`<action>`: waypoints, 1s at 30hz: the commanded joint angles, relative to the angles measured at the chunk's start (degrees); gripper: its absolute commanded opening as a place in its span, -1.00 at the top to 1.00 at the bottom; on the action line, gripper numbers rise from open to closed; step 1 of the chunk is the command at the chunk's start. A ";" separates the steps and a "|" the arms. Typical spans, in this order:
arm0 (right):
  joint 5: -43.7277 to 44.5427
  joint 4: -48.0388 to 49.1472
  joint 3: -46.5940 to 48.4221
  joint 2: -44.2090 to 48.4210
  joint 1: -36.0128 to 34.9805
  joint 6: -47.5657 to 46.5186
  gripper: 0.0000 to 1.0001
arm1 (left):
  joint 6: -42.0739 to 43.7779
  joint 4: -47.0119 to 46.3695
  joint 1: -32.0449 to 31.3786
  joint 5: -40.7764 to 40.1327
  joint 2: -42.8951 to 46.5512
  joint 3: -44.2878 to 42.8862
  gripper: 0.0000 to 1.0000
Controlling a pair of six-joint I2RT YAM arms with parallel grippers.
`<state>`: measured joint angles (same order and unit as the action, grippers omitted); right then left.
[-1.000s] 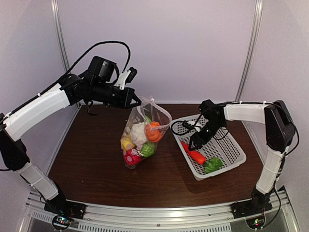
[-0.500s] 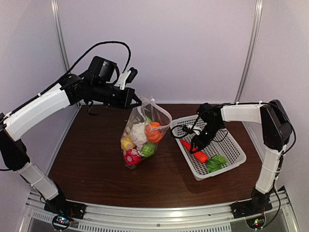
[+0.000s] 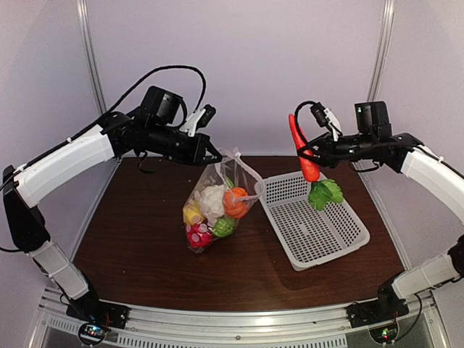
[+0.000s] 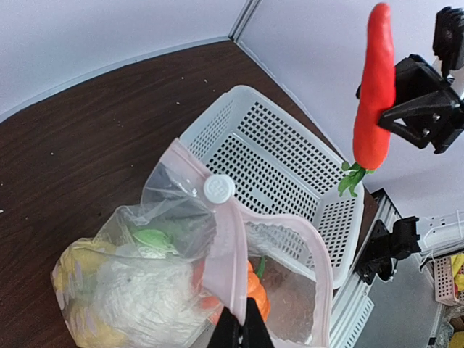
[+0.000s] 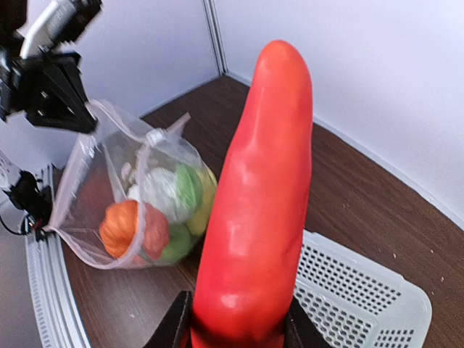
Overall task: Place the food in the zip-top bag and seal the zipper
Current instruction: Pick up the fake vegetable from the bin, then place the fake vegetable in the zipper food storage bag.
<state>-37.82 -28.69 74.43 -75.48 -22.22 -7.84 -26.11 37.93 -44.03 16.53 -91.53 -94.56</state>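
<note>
A dark brown wooden table (image 3: 130, 246) fills the middle of the frame. Its top is a bit shiny. In the left wrist view, tiny pale specks (image 4: 61, 152) dot the wood. Behind the table, across the top of the frame, stands a plain back wall (image 3: 275, 65), very pale, almost white. A left wall (image 3: 36, 80) and a right wall (image 3: 435, 65) close in the sides. Thin silver posts (image 3: 90, 65) run up where the walls meet. Along the bottom edge lies a grey metal rail (image 3: 239, 322) with slots. The light is soft and even.
</note>
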 commanded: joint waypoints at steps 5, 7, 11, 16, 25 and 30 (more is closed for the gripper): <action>-13.31 41.46 -1.04 -3.29 -5.61 26.21 1.00 | -3.23 -5.60 0.09 6.04 -1.12 -2.21 1.00; -14.23 49.11 -0.41 -5.31 -7.41 30.92 1.00 | -4.01 -6.04 0.11 6.69 -0.94 -2.58 1.00; -14.63 59.18 2.21 -9.64 -10.54 36.59 1.00 | -5.36 -6.42 0.09 7.26 -0.74 -3.05 1.00; -15.16 72.89 2.11 -13.69 -13.50 45.04 1.00 | -6.01 -6.47 0.09 7.08 -0.21 -2.83 1.00; -14.75 79.27 -3.24 -17.03 -17.42 41.26 1.00 | -6.67 -6.16 0.10 6.98 0.53 -4.33 1.00; -13.07 79.87 -5.92 -19.42 -17.48 37.27 1.00 | -6.67 -5.90 0.10 7.63 1.39 -4.17 1.00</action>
<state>-51.81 48.14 70.94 -92.64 -39.68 32.86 -32.42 36.07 -44.03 22.44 -92.66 -96.44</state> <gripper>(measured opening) 0.315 0.014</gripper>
